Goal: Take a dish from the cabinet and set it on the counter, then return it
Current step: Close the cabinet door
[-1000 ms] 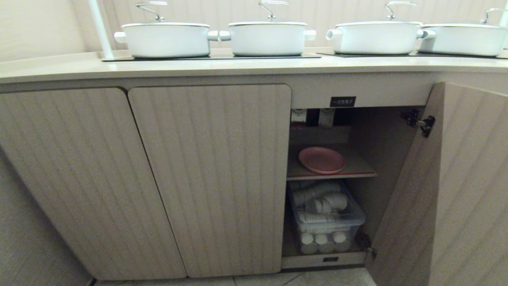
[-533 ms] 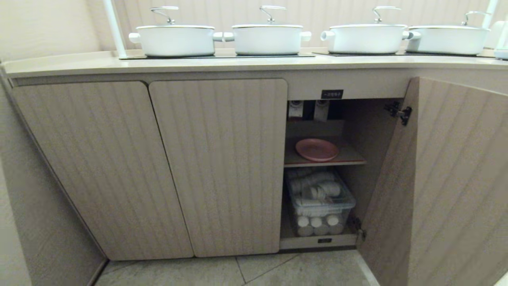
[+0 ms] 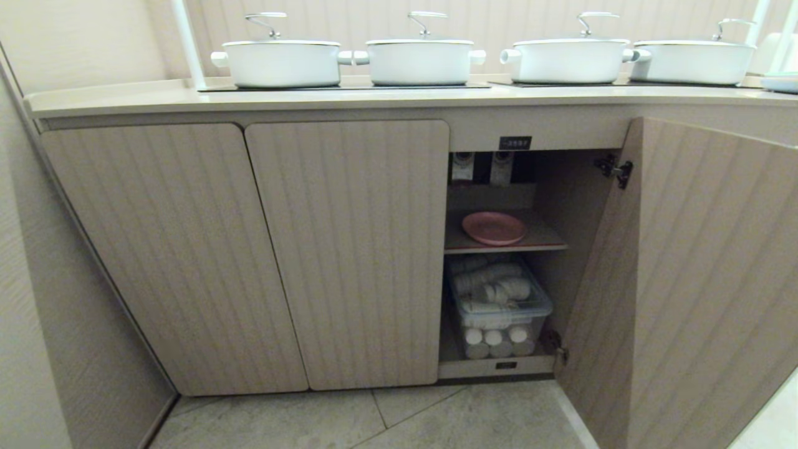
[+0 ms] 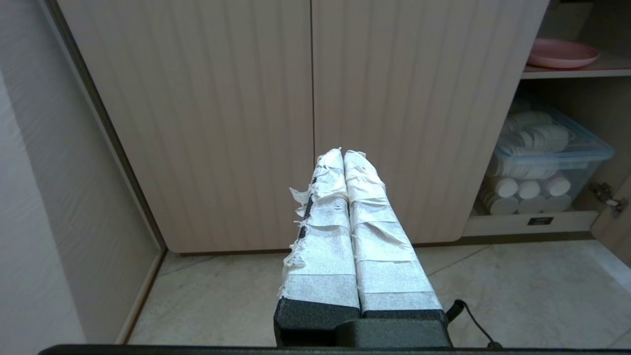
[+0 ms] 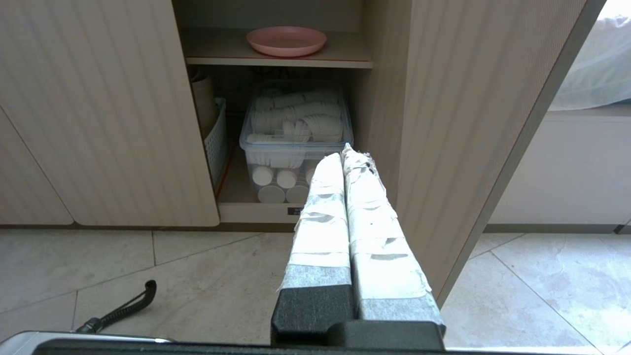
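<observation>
**potwatcher:** so which step is this? looks to me like nothing's been lifted; the dish (image 3: 494, 227) sits flat on the inner shelf (image 3: 548, 240) of the cabinet (image 3: 492, 265), door (image 3: 704, 268) swung wide open to the right; I'd call it either the very start or the very end of the job, can't say which from this alone.

**gripguy:** agreed; neither arm shows from the head camera; the left gripper (image 4: 343, 154) has its taped fingers pressed together, holding nothing, pointed at the two closed doors (image 3: 262, 249); the right gripper (image 5: 344, 150) is the same, fingers together and empty, aimed at the open cabinet with the dish up above and beyond its tips, well apart from it.

**potwatcher:** so if it's the start, next move?

**gripguy:** my guess: the right one is better lined up; it'd need to spread its fingers, rise to shelf level, go in past the door and catch the rim; shallow plate, low rim, so a thin edge grip that could slip; then up to the counter (image 3: 374, 96).

**potwatcher:** counts: one pink dish; four white pots (image 3: 419, 61) on the counter; two closed doors, one open; one clear bin (image 3: 499, 312) of white cups below the shelf.
</observation>
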You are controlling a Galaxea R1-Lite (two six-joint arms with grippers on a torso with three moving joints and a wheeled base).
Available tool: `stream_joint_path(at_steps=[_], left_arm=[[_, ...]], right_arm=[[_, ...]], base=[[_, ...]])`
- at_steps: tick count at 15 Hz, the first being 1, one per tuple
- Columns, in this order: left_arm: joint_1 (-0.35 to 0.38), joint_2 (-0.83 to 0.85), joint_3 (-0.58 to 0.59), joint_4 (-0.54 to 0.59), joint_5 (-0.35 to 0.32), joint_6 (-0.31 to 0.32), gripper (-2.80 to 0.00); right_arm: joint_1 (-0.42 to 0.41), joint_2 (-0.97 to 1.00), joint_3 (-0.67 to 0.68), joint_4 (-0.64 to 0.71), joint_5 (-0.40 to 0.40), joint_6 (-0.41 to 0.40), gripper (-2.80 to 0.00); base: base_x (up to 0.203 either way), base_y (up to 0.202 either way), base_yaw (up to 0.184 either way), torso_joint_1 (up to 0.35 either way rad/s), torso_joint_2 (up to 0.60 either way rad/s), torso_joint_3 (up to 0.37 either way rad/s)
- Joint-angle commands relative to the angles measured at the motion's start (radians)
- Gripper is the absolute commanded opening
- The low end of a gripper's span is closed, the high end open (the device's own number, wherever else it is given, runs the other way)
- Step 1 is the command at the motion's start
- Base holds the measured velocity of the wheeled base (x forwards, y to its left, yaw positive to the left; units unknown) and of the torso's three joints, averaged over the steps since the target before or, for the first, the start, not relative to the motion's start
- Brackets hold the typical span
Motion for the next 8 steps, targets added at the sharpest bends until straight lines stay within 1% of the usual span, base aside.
stream_joint_path(at_steps=[1, 8], left_arm=[[0.0, 0.0, 0.0, 0.0, 0.0, 0.0, -2.8], [0.0, 0.0, 0.0, 0.0, 0.0, 0.0, -2.8]], right_arm=[[0.0, 0.0, 0.0, 0.0, 0.0, 0.0, -2.8], [0.0, 0.0, 0.0, 0.0, 0.0, 0.0, -2.8]], base=[[0.0, 0.0, 0.0, 0.0, 0.0, 0.0], [0.0, 0.0, 0.0, 0.0, 0.0, 0.0]])
